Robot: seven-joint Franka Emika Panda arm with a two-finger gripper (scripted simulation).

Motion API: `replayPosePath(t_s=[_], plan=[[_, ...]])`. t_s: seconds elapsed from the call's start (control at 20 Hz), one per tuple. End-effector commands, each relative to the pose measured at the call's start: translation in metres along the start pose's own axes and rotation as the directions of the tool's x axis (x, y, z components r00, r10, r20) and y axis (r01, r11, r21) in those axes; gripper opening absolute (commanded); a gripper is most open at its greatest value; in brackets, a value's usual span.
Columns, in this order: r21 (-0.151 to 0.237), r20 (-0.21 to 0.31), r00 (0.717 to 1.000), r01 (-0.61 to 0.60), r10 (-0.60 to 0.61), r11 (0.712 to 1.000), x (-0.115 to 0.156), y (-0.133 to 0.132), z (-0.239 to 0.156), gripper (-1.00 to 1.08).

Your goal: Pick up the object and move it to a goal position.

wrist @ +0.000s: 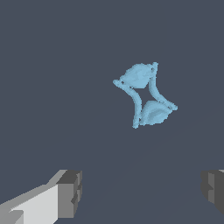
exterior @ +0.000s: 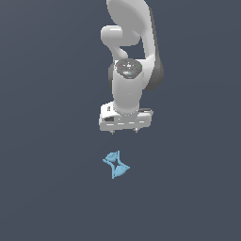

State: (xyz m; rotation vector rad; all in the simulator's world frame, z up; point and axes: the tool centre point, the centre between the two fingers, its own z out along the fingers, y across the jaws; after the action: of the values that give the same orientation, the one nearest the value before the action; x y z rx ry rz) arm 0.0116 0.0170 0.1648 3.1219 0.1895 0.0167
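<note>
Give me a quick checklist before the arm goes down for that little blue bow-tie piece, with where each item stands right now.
1. Gripper open: ok, fingers spread wide with nothing between them.
2. Blue piece in view: ok, seen whole in both views.
3. Piece free of the fingers: ok, no contact.
4. Gripper centred over the piece: not ok, the piece lies off from the gap between the fingers.
5. Fingers lined up with the narrow waist: cannot tell.
6. Goal position marked: cannot tell, none visible.

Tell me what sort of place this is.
Most likely a bare simulated test scene, not a real room: a flat, featureless dark grey-blue surface, a smoothly rendered white robot arm with its gripper open, and one light-blue hourglass-shaped object.
</note>
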Motion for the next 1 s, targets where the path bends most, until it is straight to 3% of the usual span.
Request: replayPosePath(t_s=[0.0, 0.45, 0.95], plan=[[0.0, 0.001, 1.0, 0.019, -0.019, 1.0, 0.004, 0.002, 0.004, 1.0], [0.002, 0.005, 0.987, 0.158, -0.158, 0.987, 0.035, 0.016, 0.033, 1.0], [0.012, 0.005, 0.939, 0.344, -0.344, 0.939, 0.07, 0.038, 0.08, 1.0]])
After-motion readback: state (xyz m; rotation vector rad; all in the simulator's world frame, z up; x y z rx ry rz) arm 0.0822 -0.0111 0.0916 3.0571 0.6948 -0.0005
